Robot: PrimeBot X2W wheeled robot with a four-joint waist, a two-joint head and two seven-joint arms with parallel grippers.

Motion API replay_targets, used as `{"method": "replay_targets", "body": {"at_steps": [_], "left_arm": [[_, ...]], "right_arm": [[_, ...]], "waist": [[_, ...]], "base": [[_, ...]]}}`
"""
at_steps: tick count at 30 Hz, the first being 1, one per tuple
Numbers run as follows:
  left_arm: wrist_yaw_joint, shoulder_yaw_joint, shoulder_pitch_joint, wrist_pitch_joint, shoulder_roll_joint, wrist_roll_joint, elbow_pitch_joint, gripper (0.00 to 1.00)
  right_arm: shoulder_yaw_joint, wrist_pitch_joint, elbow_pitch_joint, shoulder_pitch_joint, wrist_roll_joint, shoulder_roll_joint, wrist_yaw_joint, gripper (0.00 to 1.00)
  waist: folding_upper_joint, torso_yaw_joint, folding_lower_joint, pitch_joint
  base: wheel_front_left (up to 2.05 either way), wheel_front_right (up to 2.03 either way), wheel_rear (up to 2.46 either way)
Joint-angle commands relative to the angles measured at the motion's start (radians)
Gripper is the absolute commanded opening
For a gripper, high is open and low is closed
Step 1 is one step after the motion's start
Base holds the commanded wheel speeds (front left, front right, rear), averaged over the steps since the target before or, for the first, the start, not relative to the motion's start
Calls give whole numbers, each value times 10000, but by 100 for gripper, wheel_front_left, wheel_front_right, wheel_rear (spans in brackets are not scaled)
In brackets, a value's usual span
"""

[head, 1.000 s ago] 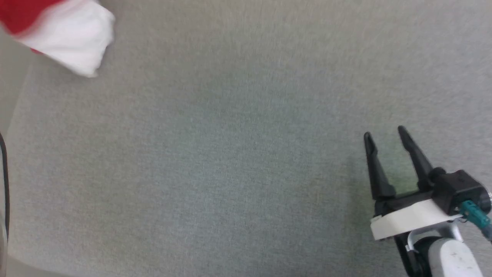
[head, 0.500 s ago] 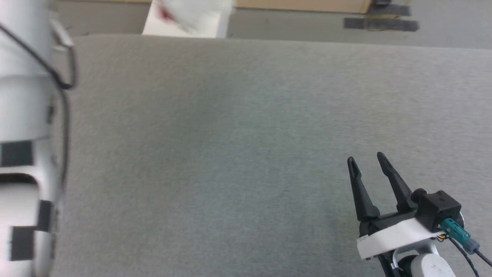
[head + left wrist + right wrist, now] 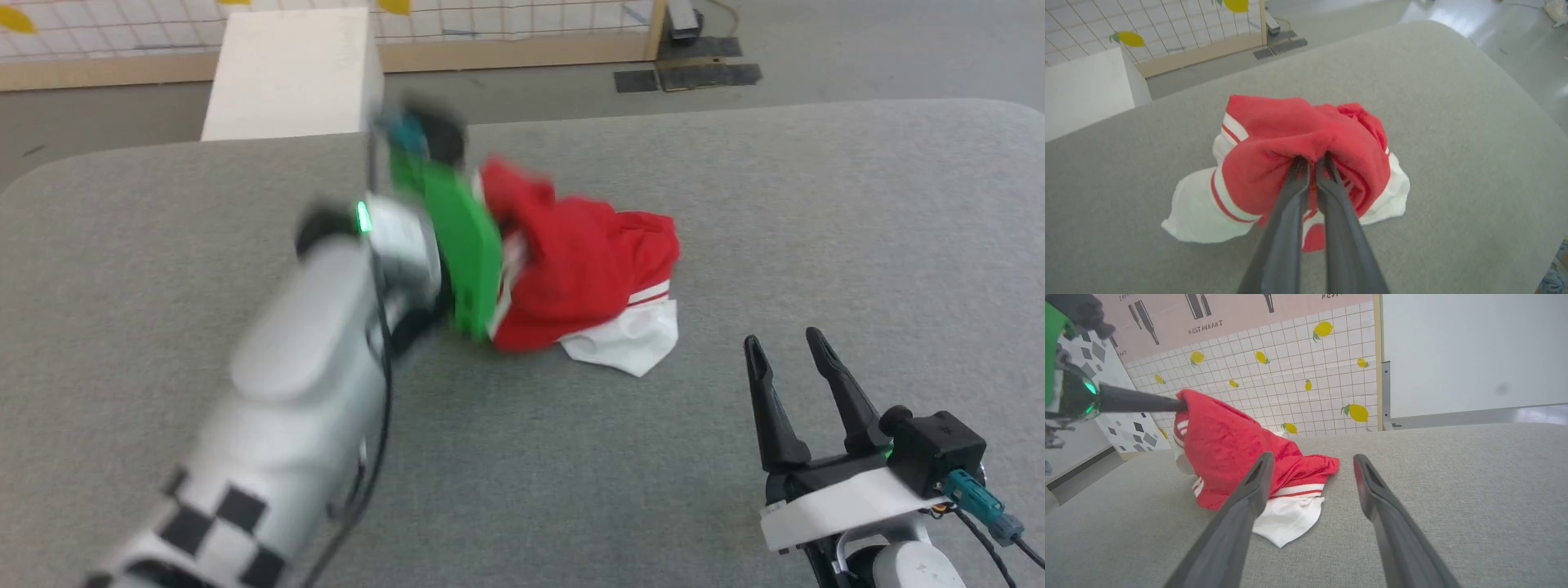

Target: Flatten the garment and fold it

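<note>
**Left claw pinches the red shirt, right claw is open**

The shirt (image 3: 588,269) sits in a bunched heap on the big grey table (image 3: 816,204). The heap is near the middle, a bit toward the far edge. Most of it is red. A white sleeve with red and white stripes sticks out at the bottom. That sleeve lies flat on the table, on the side closer to the robot. In the left wrist view, white parts peek out on both sides of the red.

The left claw (image 3: 1312,157) is squeezed shut. Its two dark fingers press close together, and a fold of red cloth is caught between the tips. The pinched bit is held up higher than the rest. The shirt hangs down from it like a little tent, and its low part rests on the table.

In the head view the left arm (image 3: 302,384) reaches in from the lower left and looks blurry. A green part (image 3: 457,237) at its wrist is right next to the red cloth.

The right claw (image 3: 784,343) is wide open and has nothing in it. It is over the table at the lower right, near the shirt but not touching it.

Past the far edge of the table there is a white box (image 3: 290,73). Behind that is a wall with yellow lemons (image 3: 1298,367) on it.
</note>
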Motion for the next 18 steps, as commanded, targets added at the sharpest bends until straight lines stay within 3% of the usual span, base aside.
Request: {"method": "replay_targets", "body": {"at_steps": [1,6,10,11,12,18], "left_arm": [[67,-175,544,139,-66,15,189,0],[194,-1420,2160,1317,-8,410,1078,0],[391,-1438,2881,1931,-45,-1,1259,0],[483,-1300,2925,1888,-50,-127,1184,5],[632,-1015,2950,1717,-78,-346,1024,100],[1325,870,2900,480,-4,-1565,-372,100]], "right_arm": [[-17,-66,33,50,64,-2,-13,100],[-108,-93,50,93,77,-2,-13,100],[-249,-126,59,179,94,-2,-13,100],[-271,-132,71,209,94,-2,-13,100],[-287,-137,92,252,106,-2,-13,100],[-286,-166,227,448,210,-2,-13,100]], "waist": [[-1,-236,1,44],[-1,-414,1,50],[-1,-334,1,-31],[-1,-283,1,-73],[-1,-206,1,-137],[-1,282,1,-628]], "base": [[0,0,0],[0,0,0],[0,0,0],[0,0,0],[0,0,0],[0,0,0]]}}
